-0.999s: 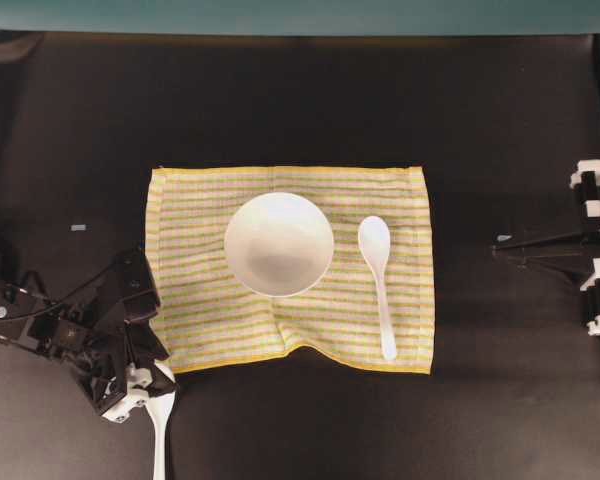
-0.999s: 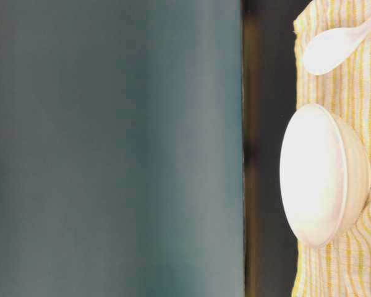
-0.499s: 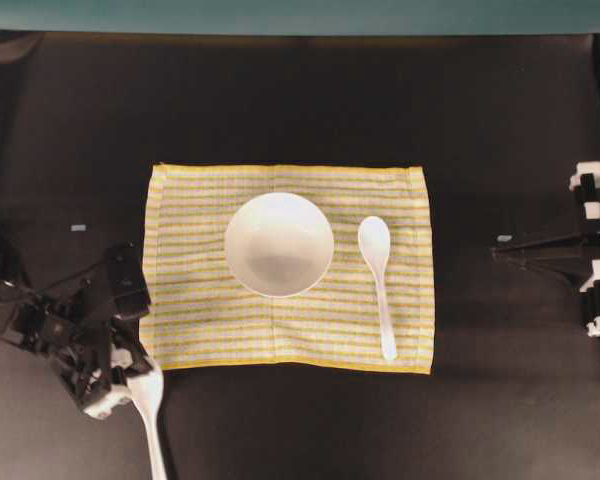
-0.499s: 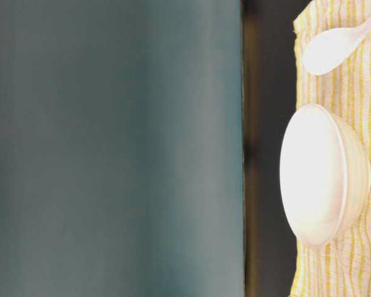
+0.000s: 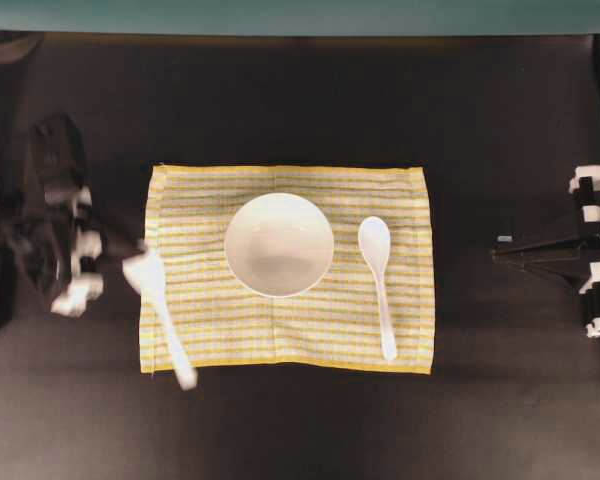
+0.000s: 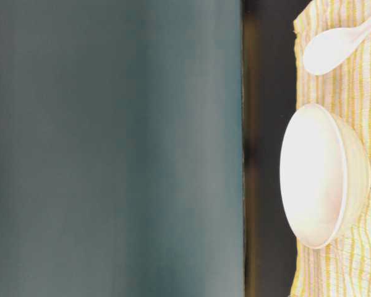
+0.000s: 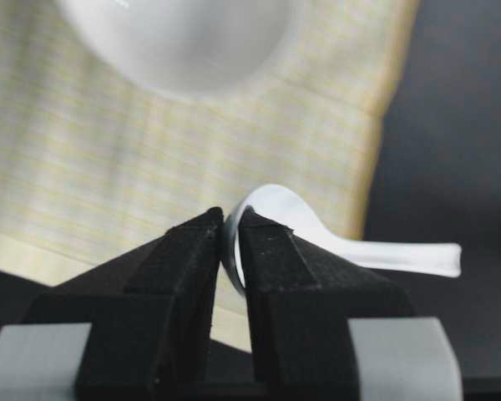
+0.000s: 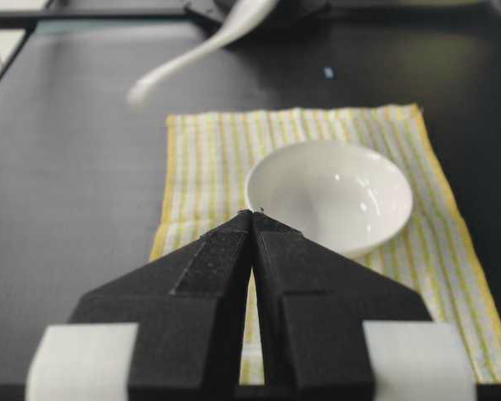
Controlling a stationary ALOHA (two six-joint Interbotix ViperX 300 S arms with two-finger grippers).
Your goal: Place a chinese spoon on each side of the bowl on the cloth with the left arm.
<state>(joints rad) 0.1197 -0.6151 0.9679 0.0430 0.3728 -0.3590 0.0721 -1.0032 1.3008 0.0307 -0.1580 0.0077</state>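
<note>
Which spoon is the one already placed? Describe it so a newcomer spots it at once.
Find the striped cloth mid-table, then the white bowl on it. The placed spoon lies flat on the cloth on the bowl's right-arm side; the other spoon is pinched in the left gripper.

No text, label, brand, number or sign can be read anywhere in these views.

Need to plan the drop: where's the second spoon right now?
Overhead, the second spoon is in the left pincer, over the cloth's left edge, left of the bowl, handle toward the near edge.
</note>
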